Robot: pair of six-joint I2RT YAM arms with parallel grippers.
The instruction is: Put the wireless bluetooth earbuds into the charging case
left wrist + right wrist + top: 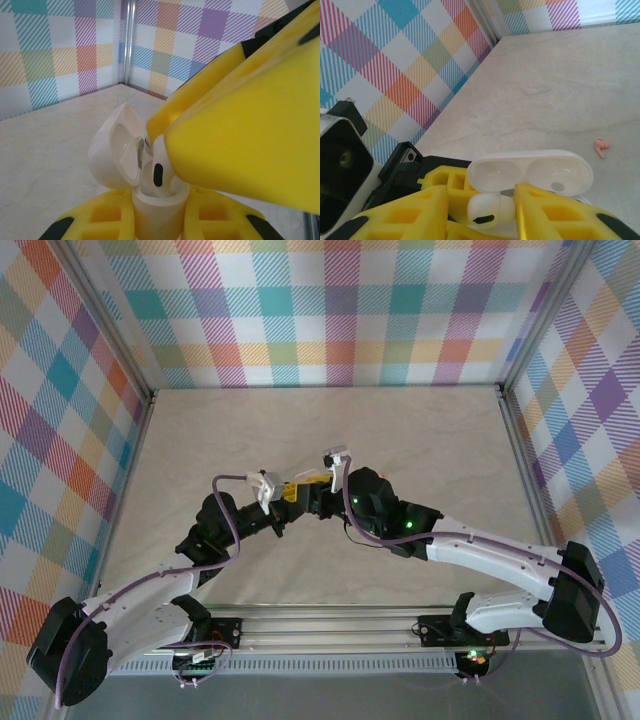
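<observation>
The white charging case (157, 210) stands upright between my left gripper's (157, 222) yellow fingers (102, 215), which are shut on its body. Its lid (112, 150) hangs open to the left. A white earbud (161, 160) sits stem-down in the case's mouth. In the right wrist view that earbud (490, 210) lies between my right gripper's (481, 200) jaws, touching the right finger (545, 210), with a gap to the left one. The open lid (530, 172) shows behind it. Both grippers (285, 498) (318, 495) meet at the table's middle. A reddish-orange earbud (601, 146) lies on the table.
The pale marble-look tabletop (330, 430) is walled by plaid panels on three sides, with metal corner posts (127, 45). The left arm's black wrist and camera (342, 160) sit close beside my right fingers.
</observation>
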